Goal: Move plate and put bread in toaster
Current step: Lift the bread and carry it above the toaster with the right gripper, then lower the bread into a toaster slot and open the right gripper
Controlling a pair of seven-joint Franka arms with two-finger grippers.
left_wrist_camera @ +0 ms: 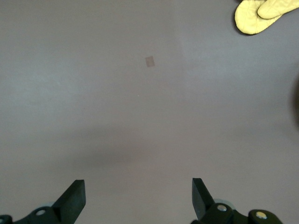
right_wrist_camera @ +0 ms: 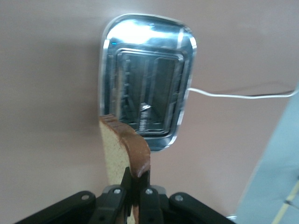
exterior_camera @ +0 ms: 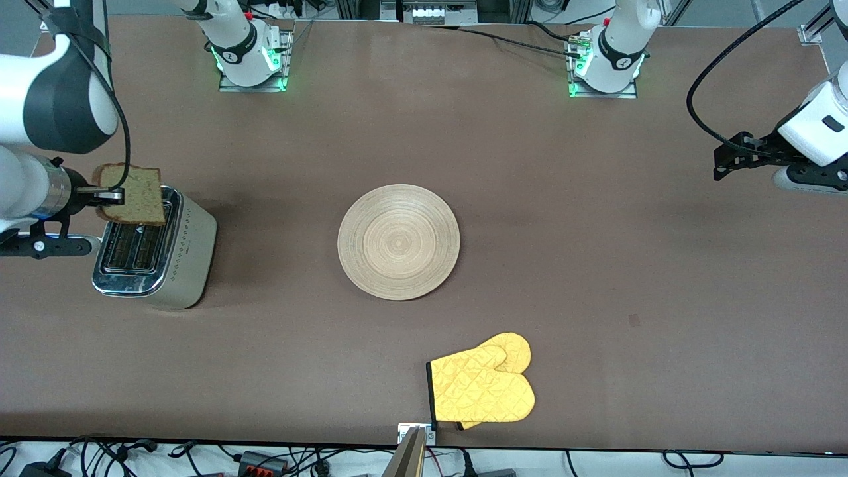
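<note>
Bread [exterior_camera: 136, 194] pinched on edge in right gripper [exterior_camera: 114, 194], held upright over the end of the toaster [exterior_camera: 156, 255] farthest from the front camera. Slice still clear of both slots; not yet lowered. Toaster stands at the right arm's end of the table, white cord [right_wrist_camera: 243, 95] trailing off it. In the right wrist view, crust edge of the slice sits off to one side of the slots, not squarely above either.

Plate [exterior_camera: 398, 242] lies bare near mid-table, well apart from toaster. Yellow oven mitt [exterior_camera: 483, 384] lies nearer the front camera than the plate, untouched.

Left gripper [exterior_camera: 732, 159] waits, fingers spread and holding nothing, over bare table at the left arm's end.

Step in hand, by judgement: loading the toaster. Next move calls for lining the slice up with one slot, then lowering straight down before letting go; a skewed slice risks catching on the chrome rim.
</note>
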